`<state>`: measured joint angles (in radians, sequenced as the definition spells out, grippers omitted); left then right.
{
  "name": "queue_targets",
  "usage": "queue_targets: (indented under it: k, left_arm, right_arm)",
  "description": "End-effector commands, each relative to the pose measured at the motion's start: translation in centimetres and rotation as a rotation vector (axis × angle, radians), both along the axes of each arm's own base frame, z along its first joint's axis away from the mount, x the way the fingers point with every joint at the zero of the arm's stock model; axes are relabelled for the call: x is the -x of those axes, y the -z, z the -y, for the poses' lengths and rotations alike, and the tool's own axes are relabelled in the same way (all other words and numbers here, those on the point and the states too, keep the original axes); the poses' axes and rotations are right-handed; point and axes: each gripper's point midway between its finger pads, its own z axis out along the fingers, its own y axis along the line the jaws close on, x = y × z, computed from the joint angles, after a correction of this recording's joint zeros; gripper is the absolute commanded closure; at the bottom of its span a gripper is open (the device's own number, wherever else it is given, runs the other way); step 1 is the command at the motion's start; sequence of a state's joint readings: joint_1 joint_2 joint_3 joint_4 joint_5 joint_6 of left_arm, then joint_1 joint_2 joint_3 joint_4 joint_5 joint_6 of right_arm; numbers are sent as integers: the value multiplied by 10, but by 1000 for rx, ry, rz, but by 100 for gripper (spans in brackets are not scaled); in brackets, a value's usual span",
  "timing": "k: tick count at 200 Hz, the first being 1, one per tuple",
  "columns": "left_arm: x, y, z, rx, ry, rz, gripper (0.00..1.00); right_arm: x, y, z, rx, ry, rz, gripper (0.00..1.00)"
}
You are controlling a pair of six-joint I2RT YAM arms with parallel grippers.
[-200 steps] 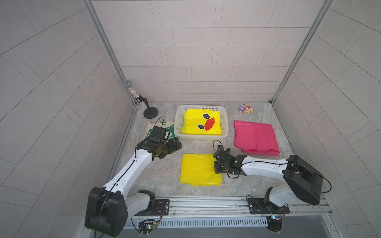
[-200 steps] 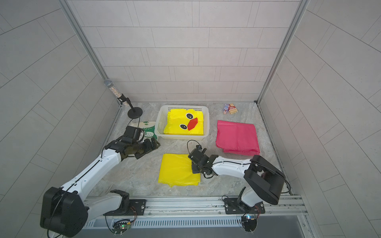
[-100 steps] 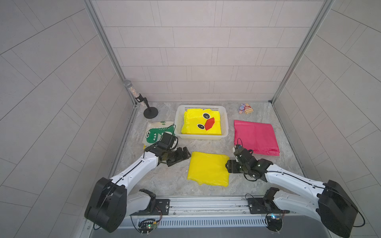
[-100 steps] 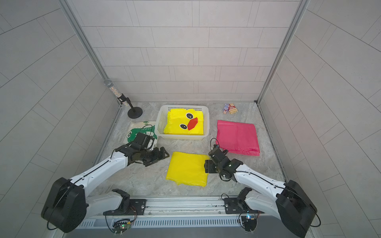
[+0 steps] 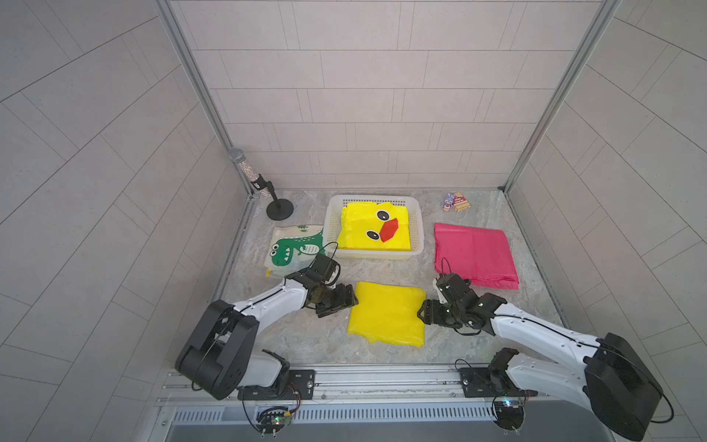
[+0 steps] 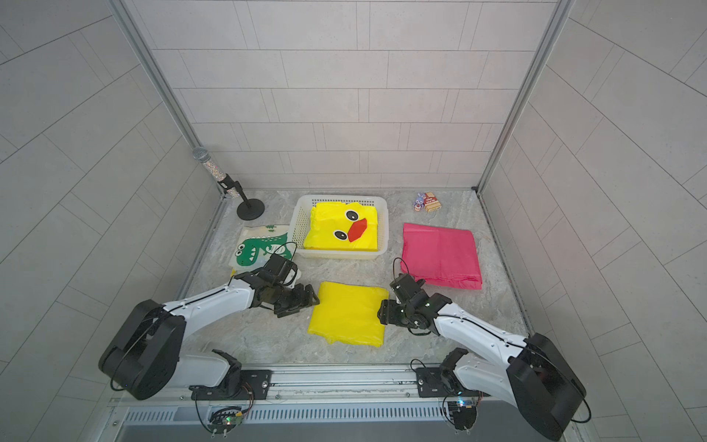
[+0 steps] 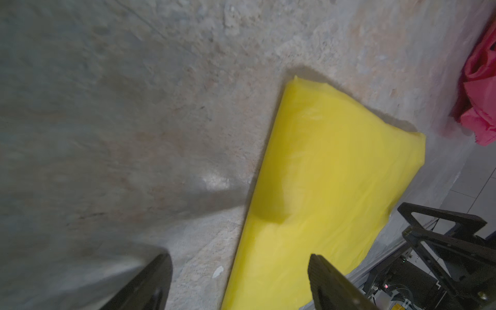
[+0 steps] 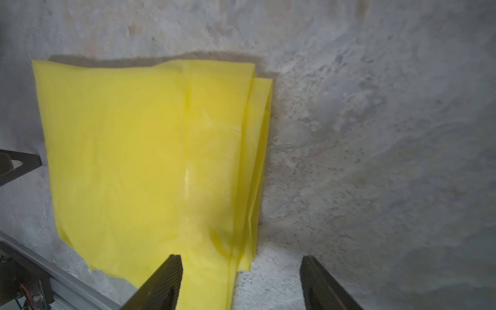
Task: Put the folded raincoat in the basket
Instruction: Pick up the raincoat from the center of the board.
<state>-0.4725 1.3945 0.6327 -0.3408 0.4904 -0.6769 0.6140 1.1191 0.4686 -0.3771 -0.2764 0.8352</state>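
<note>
Yellow plastic folded into a flat, slightly uneven square, the raincoat [image 5: 386, 313] lies on the stone-patterned table [image 5: 302, 344] toward the front rail, fully outside the basket [image 5: 418, 237] and well apart from it. The left gripper [image 5: 343, 306] sits low at one side edge with the jaws apart; in the left wrist view the coat's edge runs up between the two fingers, so nothing is pinched. The right gripper [image 5: 422, 314] is at the opposite edge, likewise spread, and the right wrist view shows the layered edges of the fold lying loose between its fingers. Both arms look set for a two-sided pickup, so I judge the step in hand to be the grasp itself. Behind, the white basket already holds a duck-faced raincoat [image 5: 377, 233], which fills most of its floor, so part of the job seems done for that piece while this yellow one is not yet lifted, carried or dropped in. Left to do: close on both edges, raise the bundle without letting the folds slide open, move it back and set it on top of the duck. A pink raincoat [image 5: 474, 254] lies folded beside the basket on the right arm's side, a dinosaur-print one [image 5: 292, 248] on the left arm's side
</note>
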Motion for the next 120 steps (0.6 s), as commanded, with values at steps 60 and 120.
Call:
queue_targets:
  k: [60,120]
  left_arm:
    - [3,26,16,-4,67,-35,17]
    - [19,31,9,-16,85,-54,22]
  right_arm:
    - [3,26,-8,-4,10,-83,29]
    - [11,34,-2,49,9,-88,34]
